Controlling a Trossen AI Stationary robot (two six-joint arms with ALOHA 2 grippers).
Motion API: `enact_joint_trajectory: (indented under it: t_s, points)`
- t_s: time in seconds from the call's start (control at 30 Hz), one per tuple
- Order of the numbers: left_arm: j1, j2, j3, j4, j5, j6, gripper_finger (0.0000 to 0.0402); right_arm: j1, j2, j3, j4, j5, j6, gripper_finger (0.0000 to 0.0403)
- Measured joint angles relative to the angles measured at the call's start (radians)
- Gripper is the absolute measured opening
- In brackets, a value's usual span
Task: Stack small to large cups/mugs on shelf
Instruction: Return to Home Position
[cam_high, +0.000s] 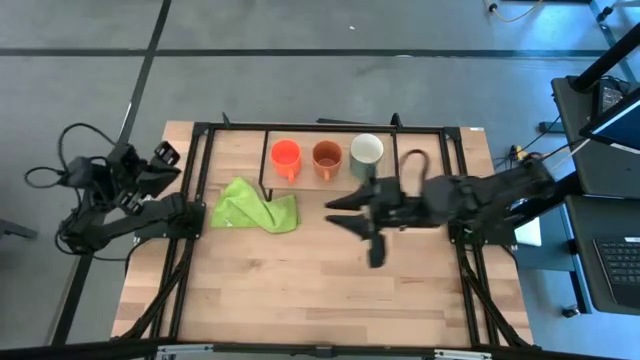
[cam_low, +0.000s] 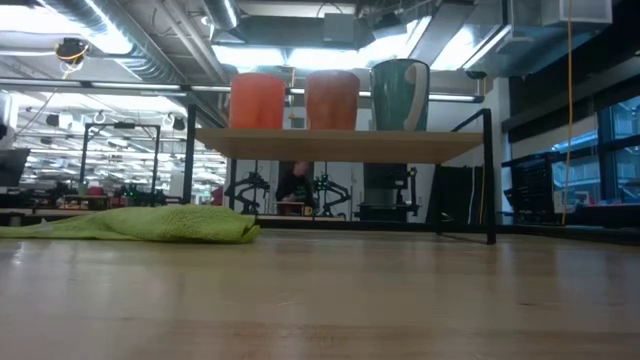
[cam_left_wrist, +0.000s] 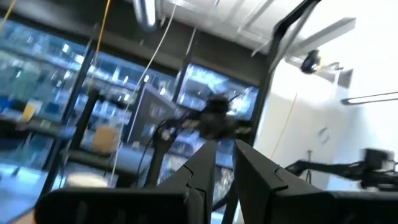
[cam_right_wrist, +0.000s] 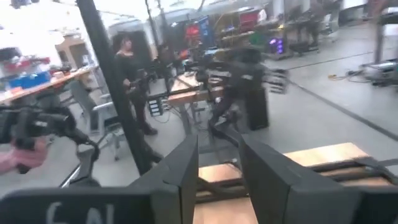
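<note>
Three mugs stand in a row on the shelf (cam_low: 340, 145), on their bases: orange-red mug (cam_high: 285, 155) (cam_low: 258, 100), brown-orange mug (cam_high: 327, 156) (cam_low: 332, 100), pale green mug (cam_high: 367, 150) (cam_low: 400, 95). In the high view, the shelf (cam_high: 310, 138) is at the table's far side. My right gripper (cam_high: 336, 213) (cam_right_wrist: 217, 162) hovers open over the table, just on the near side of the mugs, and holds nothing. My left gripper (cam_high: 169, 171) (cam_left_wrist: 225, 165) waits at the table's left edge. Its fingers are a narrow gap apart, with nothing between them.
A lime-green cloth (cam_high: 256, 210) (cam_low: 150, 222) lies crumpled on the tabletop, left of the right gripper and near the left one. A dark loop (cam_high: 415, 160) lies right of the green mug. Black frame legs (cam_low: 490, 180) stand at the shelf's ends.
</note>
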Motion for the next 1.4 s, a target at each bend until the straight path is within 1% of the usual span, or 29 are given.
enact_joint_trajectory:
  t_s: [0.07,0.1,0.17,0.23,0.27,0.33,0.43,0.53,0.57,0.6,0.63,0.67,0.7,0.77,0.83,0.93,1.03,1.17,1.2,1.3,1.4]
  points:
    - [-0.001,-0.005,0.006,0.02,0.003,-0.002,0.005,0.012,-0.111,-0.147,0.07,0.058,-0.001,0.0119]
    - [-0.001,-0.004,0.009,0.019,0.004,-0.007,0.005,0.023,-0.176,-0.227,0.111,0.11,-0.012,0.0119]
    - [-0.001,-0.003,0.008,0.005,0.016,-0.024,0.005,0.051,-0.312,-0.379,0.161,0.25,-0.014,0.0119]
    - [-0.001,-0.003,0.008,0.004,0.022,-0.024,0.005,0.087,-0.443,-0.518,0.166,0.38,0.066,0.0119]
    - [-0.002,-0.004,0.008,0.004,0.029,-0.026,0.005,0.104,-0.504,-0.581,0.161,0.414,0.133,0.0119]
    - [-0.001,-0.004,0.008,0.002,0.059,-0.027,0.005,0.136,-0.613,-0.685,0.162,0.411,0.321,0.0119]
    - [-0.002,-0.004,0.008,0.013,0.127,-0.026,0.005,0.173,-0.726,-0.803,0.182,0.315,0.576,0.0119]
    - [-0.001,-0.004,0.008,0.019,0.127,-0.027,0.005,0.203,-0.754,-0.9,0.175,0.19,0.694,0.0119]
    - [-0.001,-0.004,0.008,0.021,0.125,-0.029,0.0051,0.208,-0.753,-0.927,0.177,0.158,0.77,0.0119]
    - [-0.001,-0.004,0.008,0.022,0.124,-0.04,0.0051,0.208,-0.751,-0.947,0.198,0.163,0.82,0.0119]
    - [-0.001,-0.004,0.008,0.023,0.124,-0.052,0.0051,0.207,-0.75,-0.957,0.234,0.188,0.797,0.0119]
    - [-0.001,-0.004,0.008,0.023,0.132,-0.059,0.0051,0.206,-0.748,-0.962,0.277,0.2,0.7,0.0119]
    - [-0.001,-0.004,0.008,0.024,0.149,-0.036,0.0051,0.207,-0.745,-0.966,0.311,0.178,0.562,0.0119]
    - [-0.002,-0.003,0.002,0.028,0.182,0.016,0.0051,0.211,-0.747,-0.975,0.371,0.074,0.304,0.0119]
    - [-0.002,-0.003,-0.021,0.026,0.196,0.045,0.0051,0.213,-0.78,-0.984,0.429,-0.021,0.107,0.0119]
    - [-0.002,-0.003,-0.082,0.027,0.22,0.061,0.0051,0.21,-0.872,-1.024,0.5,-0.138,-0.08,0.0119]
    - [-0.002,-0.003,-0.173,0.031,0.218,0.053,0.0051,0.212,-0.961,-1.102,0.531,-0.212,-0.148,0.0119]
    - [-0.001,-0.004,-0.268,0.15,0.193,0.061,0.0051,0.211,-1.097,-1.23,0.563,-0.212,-0.153,0.0119]
    - [-0.001,-0.004,-0.285,0.14,0.178,0.063,0.0051,0.211,-1.133,-1.262,0.586,-0.212,-0.157,0.0119]
    - [0.0,-0.002,-0.337,0.021,0.156,0.052,0.0051,0.211,-1.235,-1.352,0.636,-0.207,-0.184,0.0119]
    - [0.0,-0.003,-0.375,0.013,0.152,0.049,0.0051,0.211,-1.335,-1.427,0.651,-0.206,-0.202,0.0119]
